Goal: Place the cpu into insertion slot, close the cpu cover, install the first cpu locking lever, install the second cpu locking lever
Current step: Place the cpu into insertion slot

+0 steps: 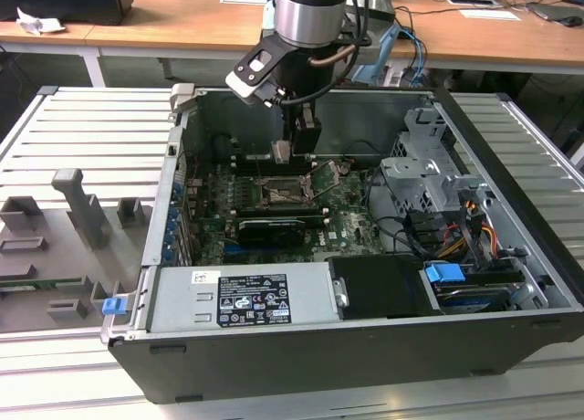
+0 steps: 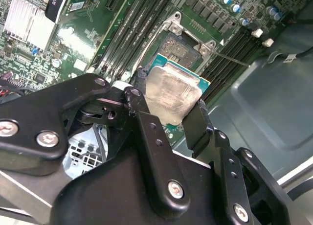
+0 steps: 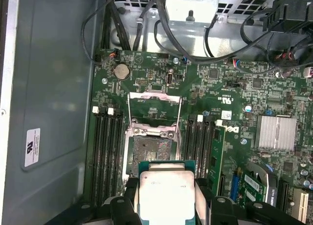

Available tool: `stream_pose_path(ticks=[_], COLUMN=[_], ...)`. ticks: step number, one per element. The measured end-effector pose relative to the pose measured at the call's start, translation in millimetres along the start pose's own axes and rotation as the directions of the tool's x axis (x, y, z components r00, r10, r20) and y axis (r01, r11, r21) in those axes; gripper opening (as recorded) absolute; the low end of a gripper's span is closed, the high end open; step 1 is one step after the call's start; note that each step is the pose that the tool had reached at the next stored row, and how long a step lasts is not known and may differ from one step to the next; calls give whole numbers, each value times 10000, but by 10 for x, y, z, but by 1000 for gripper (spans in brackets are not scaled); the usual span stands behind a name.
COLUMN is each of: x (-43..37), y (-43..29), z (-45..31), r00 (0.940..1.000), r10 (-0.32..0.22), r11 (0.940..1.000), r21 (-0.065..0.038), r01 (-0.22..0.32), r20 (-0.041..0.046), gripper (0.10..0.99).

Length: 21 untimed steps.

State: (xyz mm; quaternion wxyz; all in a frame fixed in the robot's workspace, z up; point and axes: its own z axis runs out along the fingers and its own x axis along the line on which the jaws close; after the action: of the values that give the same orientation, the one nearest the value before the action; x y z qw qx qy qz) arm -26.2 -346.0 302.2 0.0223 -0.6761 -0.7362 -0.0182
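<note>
Above the open insertion slot (image 3: 149, 154), end effector (image 3: 167, 199) clamped on the cpu (image 3: 166, 188), cpu cover (image 3: 154, 95) flipped back

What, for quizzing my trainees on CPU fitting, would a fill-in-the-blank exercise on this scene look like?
1. The gripper is shut on the ____.
2. The insertion slot has nothing seated in it: it is ____.
3. The cpu cover is swung ____, off the slot.
Missing words: cpu; empty; open.
</note>
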Motion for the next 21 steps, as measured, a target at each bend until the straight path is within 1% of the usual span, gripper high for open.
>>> stream_pose_path(ticks=[5, 6, 9, 12, 13, 14, 17, 20, 21], x=[-3, -3, -5, -8, -9, -9, -6, 14, 13], y=[1, 1, 0, -1, 0, 0, 1, 6, 6], z=[46, 56, 91, 136, 181, 199, 302, 402, 413], r00=[10000, 9999, 9983, 9980, 9980, 9980, 9983, 9984, 9984], r10=[51, 125, 589, 627, 626, 626, 588, 573, 573], r11=[10000, 9999, 9983, 9980, 9980, 9980, 9983, 9984, 9984], r21=[-3, -8, -33, -36, -36, -36, -33, -33, -33], r01=[-51, -125, -589, -627, -626, -626, -588, -573, -573], r20=[0, 0, -3, -2, -2, -3, -2, -2, -2], gripper=[541, 541, 541, 541, 541, 541, 541, 541, 541])
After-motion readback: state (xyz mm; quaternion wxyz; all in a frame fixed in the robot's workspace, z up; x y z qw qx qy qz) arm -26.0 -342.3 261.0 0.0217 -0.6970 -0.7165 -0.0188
